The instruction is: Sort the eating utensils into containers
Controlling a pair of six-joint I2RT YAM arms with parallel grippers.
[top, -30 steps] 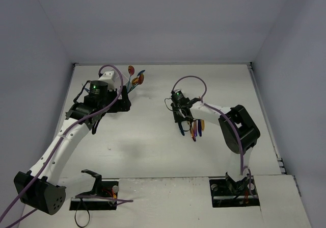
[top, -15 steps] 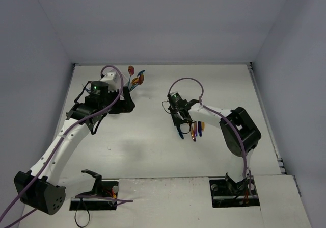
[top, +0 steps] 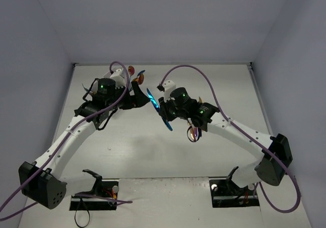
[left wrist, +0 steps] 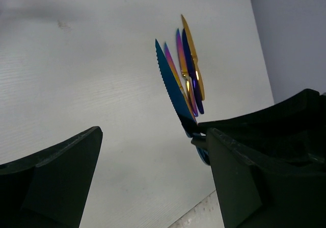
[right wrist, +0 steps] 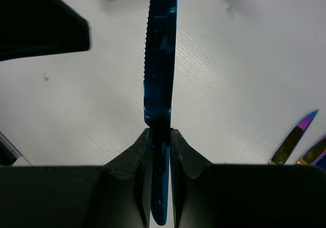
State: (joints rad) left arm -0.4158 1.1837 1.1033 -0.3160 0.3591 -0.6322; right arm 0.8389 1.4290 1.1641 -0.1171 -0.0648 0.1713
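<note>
Above bench [top: 127, 146] centre, blue knife [right wrist: 160, 59] pinched tight in right tool [right wrist: 160, 136] — left tool [left wrist: 153, 136] spread wide, empty, just beside. Handover judged under way; next, blade to be steered into left tool.

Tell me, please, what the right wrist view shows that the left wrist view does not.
Nothing much: both views show the right gripper shut on the handle of the blue knife. Only the left wrist view: the left gripper, open, and the full lengths of the lying knives grouped on the table. Both: the blue knife's serrated blade, with the table behind it.
</note>
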